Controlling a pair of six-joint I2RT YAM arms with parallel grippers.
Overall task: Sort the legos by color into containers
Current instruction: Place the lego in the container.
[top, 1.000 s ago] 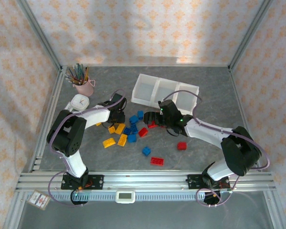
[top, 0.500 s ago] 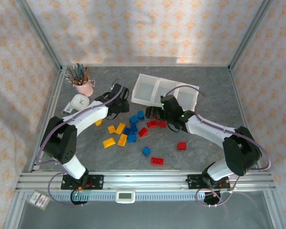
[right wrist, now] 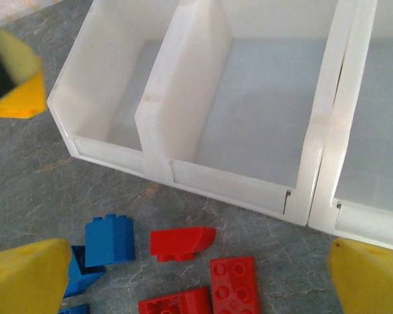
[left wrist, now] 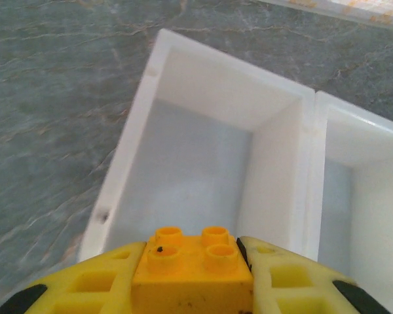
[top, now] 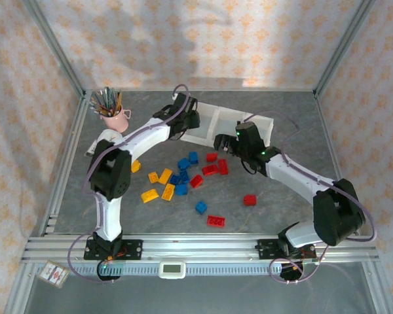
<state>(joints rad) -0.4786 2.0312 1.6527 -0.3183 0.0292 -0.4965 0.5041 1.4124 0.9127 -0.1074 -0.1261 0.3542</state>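
Left wrist view: the left gripper (top: 185, 122) is clamped on a yellow-orange lego (left wrist: 192, 265), held at the left end of the tray (left wrist: 158, 62), by its leftmost compartment. The right gripper (right wrist: 196, 278) hangs with jaws spread wide over red legos (right wrist: 182, 241) lying on the table (top: 275, 196) just near of the tray.

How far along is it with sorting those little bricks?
Nothing looks sorted yet: the compartments of the tray appear empty. In hand: the left gripper is shut on a yellow brick by the end compartment; the right gripper hangs open, empty. Left: the red, blue and yellow bricks scattered on the table.
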